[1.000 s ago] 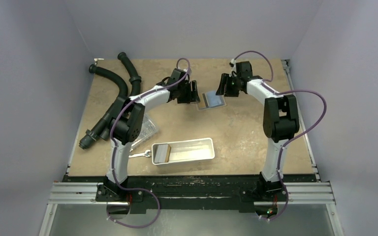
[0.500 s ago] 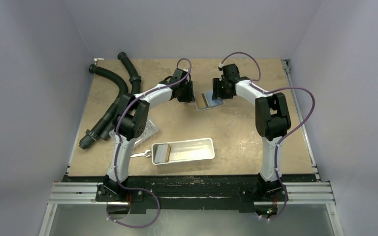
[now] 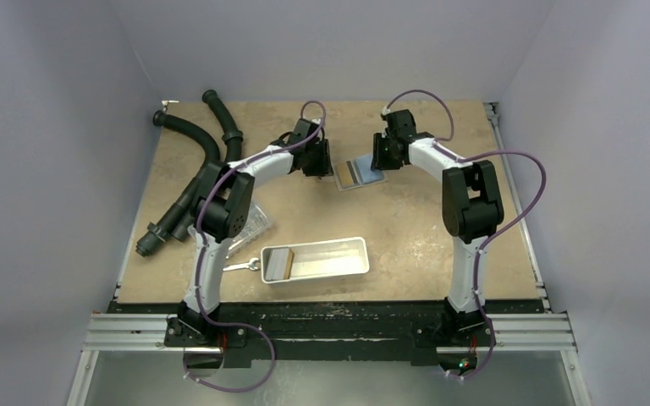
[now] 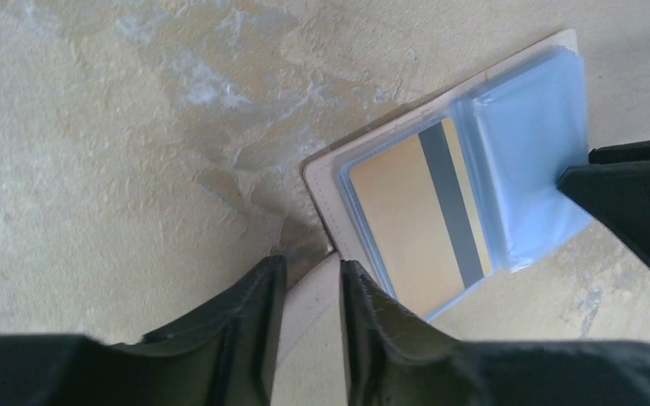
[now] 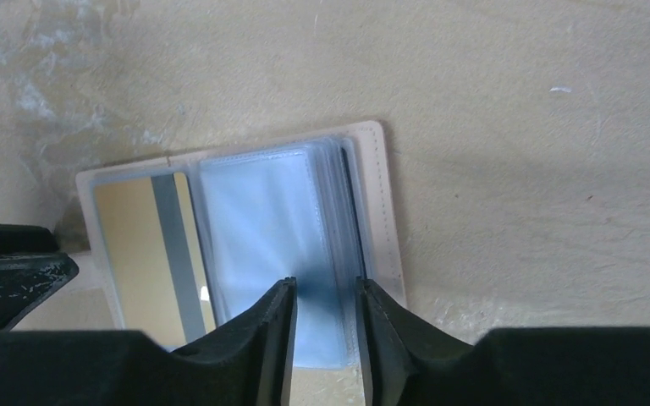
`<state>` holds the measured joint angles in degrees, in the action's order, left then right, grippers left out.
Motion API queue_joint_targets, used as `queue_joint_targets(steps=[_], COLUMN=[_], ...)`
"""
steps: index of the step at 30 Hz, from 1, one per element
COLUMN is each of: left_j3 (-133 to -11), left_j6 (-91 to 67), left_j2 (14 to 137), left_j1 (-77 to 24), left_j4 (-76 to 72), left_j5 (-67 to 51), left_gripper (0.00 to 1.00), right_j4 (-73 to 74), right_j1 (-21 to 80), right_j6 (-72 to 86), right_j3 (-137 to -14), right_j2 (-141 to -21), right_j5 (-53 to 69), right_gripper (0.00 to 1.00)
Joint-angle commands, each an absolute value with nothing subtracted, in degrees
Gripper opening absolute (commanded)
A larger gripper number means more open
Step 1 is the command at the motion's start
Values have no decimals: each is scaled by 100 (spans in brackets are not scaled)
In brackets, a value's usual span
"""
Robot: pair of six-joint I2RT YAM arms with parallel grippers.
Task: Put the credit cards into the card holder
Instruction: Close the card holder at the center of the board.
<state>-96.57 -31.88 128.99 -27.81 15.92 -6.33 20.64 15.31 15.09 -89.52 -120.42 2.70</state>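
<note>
holder (image 3: 364,178) sits open left-right between them: left gripper (image 4: 311,266) is partly open at its left edge, right gripper (image 5: 324,286) hovers nearly closed on the right panel, can't tell if gripping.

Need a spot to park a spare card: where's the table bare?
Bare: between card holder and white tray; from the tray rightward to the right arm; the far strip beyond the holder. Crowded: left side, with black hoses, clear plastic box, wrench.

A beige card holder (image 5: 387,222) with translucent pale blue sleeves (image 5: 262,211) displays a tan-gold credit card (image 4: 398,228) crossed by a grey stripe (image 4: 453,211), on a mottled sandy table (image 4: 118,127); the hoses (image 3: 231,134) are black, the tray (image 3: 365,256) white.
</note>
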Motion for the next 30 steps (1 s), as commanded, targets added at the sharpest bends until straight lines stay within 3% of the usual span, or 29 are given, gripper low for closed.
queue_joint_targets(steps=[1,4,10,18,26,30], left_j3=[-9415,-9422,-9501,-9473,-9638,-9508], left_j6=[-3036,-2996,-2942,-3142,-3104,-3125], left_j2=[12384,12220,12360,12237,12503,12664], left_j1=[-2643,-2578,-2542,-2591,-2609,-2610], left_j4=[1783,1797,1933,1567,1901,1855], left_j5=[-796,-1019,-1218,-1399,-1283,-1302], left_gripper=[39,50,54,44,52,42], right_j4=[2010,2019,1747,956,773,632], right_j1=[1488,1450,1172,376,349,344], right_j6=[1509,1588,1904,2428,2530,2621], right_j3=[-8740,-8683,-8320,-7651,-7613,-7655], right_j2=[-11575,-11442,-11191,-11263,-11618,-11880], right_j5=[651,657,1270,2810,3196,3619], right_gripper=[42,50,66,71,72,71])
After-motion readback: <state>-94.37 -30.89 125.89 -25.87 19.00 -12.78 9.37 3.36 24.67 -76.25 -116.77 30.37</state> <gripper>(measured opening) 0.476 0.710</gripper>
